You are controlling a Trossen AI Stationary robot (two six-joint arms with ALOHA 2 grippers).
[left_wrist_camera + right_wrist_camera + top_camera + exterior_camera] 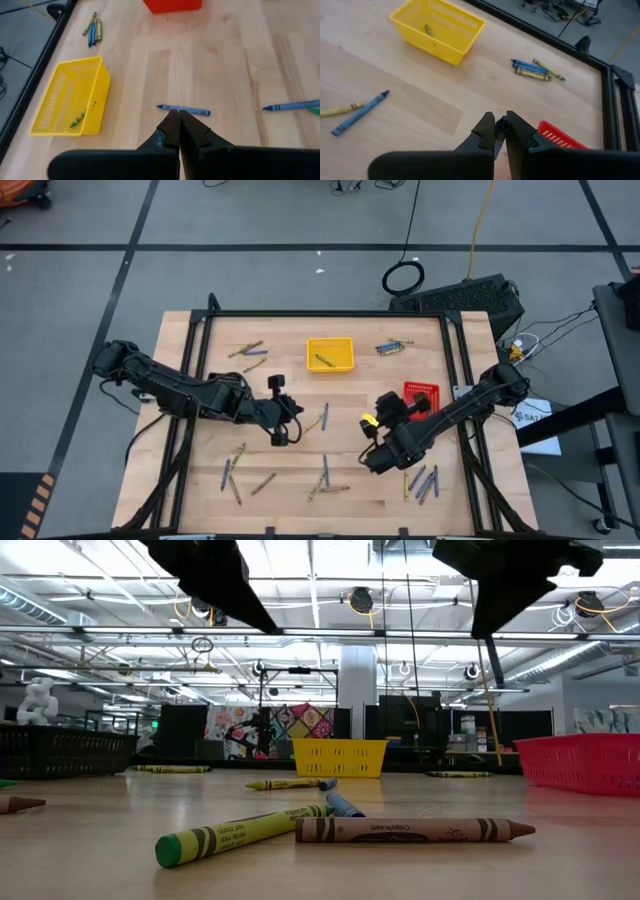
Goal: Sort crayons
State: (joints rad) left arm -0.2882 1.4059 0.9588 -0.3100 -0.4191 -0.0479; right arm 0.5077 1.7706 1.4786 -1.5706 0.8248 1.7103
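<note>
While both my jaws are closed, the left empty and the right holding a blue crayon, only one crayon lies in the yellow tray; many remain scattered across the desk.

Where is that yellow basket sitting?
From above, the yellow basket sits mid-table near the far edge, one crayon inside, the red basket to its right.

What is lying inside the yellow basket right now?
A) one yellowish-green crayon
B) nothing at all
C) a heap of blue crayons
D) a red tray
A: the high view and both wrist views show a single yellowish-green crayon lying alone on the floor of the yellow basket.
</note>
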